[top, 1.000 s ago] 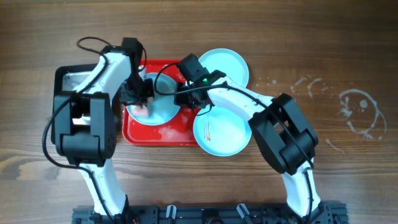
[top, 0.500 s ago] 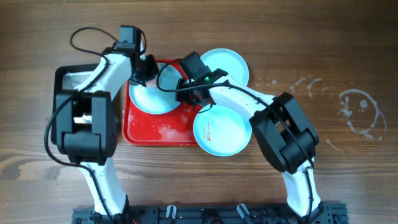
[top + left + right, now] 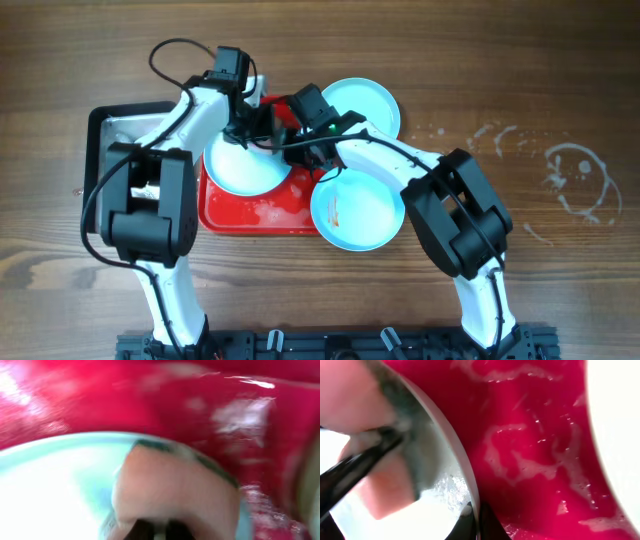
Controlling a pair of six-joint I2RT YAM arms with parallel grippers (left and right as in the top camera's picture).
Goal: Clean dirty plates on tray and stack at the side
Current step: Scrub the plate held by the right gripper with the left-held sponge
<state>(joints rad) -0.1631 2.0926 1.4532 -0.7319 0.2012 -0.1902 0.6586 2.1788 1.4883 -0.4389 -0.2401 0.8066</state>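
One light-cyan plate [image 3: 238, 168] lies on the red tray [image 3: 250, 215]. My left gripper [image 3: 255, 125] is shut on a pink sponge with a dark green face [image 3: 175, 490] and presses it on this plate [image 3: 50, 475] near its far right rim. My right gripper [image 3: 300, 150] is shut on the same plate's right rim [image 3: 470, 495], one finger on each side [image 3: 477, 517]. The sponge also shows in the right wrist view [image 3: 380, 490]. A second plate [image 3: 365, 105] lies at the tray's far right corner. A third plate [image 3: 355, 215], with an orange smear, overlaps the tray's near right corner.
A black-rimmed metal tray [image 3: 125, 125] stands left of the red tray, partly under my left arm. White suds streak the red tray's floor [image 3: 530, 435]. White smears mark the wood at the right [image 3: 570, 175].
My left gripper has swept the sponge across the plate from its near left side to its far right rim, close to my right gripper. The right gripper has held still.
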